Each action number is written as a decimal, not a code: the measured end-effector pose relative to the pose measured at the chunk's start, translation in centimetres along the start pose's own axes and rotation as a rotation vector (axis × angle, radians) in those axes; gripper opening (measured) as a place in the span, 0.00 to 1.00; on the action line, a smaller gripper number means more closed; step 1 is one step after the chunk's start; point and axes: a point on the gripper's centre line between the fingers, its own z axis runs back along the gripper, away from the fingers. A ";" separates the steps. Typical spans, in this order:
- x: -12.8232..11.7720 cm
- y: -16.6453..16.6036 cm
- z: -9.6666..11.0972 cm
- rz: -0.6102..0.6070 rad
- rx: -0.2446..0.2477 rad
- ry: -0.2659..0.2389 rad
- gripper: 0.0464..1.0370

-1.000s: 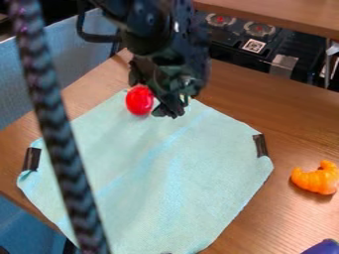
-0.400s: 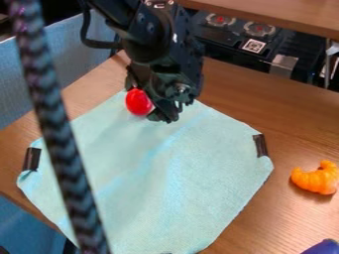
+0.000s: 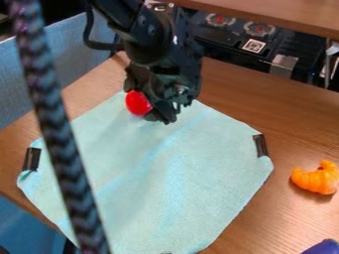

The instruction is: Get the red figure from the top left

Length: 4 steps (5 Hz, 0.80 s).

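Observation:
The black gripper hangs low over the upper corner of the pale green cloth, coming down from the top edge. Directly at its left side lies a rounded red object, on the cloth's upper left edge. The gripper covers the object's right side and part of its top. Whether the object is held between the fingertips cannot be made out.
An orange object sits on the wooden table at the right, and a purple thing is at the lower right corner. A dark patterned cord crosses the left foreground. Black equipment stands behind the table.
The gripper has moved slightly left and down, closer against the red object, and covers a bit more of it. The red object stays in about the same place.

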 end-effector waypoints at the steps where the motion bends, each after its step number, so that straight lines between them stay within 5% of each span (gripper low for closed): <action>1: 0.0 -0.2 -0.5 -0.003 0.003 0.013 0.57; 3: 0.6 -0.1 -0.8 0.017 0.010 0.011 0.35; 4: 0.5 -0.2 -1.0 0.013 0.010 0.014 0.13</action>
